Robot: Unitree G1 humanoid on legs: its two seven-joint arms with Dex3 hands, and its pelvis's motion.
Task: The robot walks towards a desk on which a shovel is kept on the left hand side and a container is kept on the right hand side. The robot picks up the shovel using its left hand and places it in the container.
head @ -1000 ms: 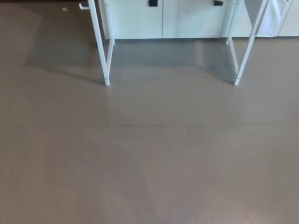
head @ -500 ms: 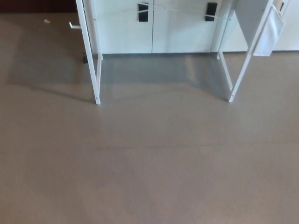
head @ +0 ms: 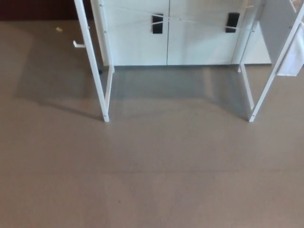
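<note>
Only the lower part of the desk shows in the head view: a white left leg [head: 92, 61] and a white right leg [head: 271, 76] stand on the grey-brown floor [head: 156, 175]. The desk top lies above the picture's upper edge, so neither the shovel nor the container is visible. No part of my arms or hands appears.
Behind the desk legs stands a white cabinet [head: 166, 42] with two black handles [head: 157, 23]. A white panel [head: 292, 52] hangs at the right leg. A small white bracket [head: 78, 45] sticks out left of the left leg. A yellowish scrap [head: 59, 29] lies on the far floor.
The whole picture has shifted: the desk legs and cabinet now sit lower in the frame and more of the cabinet fronts shows. The camera moved; nothing on the floor did.
</note>
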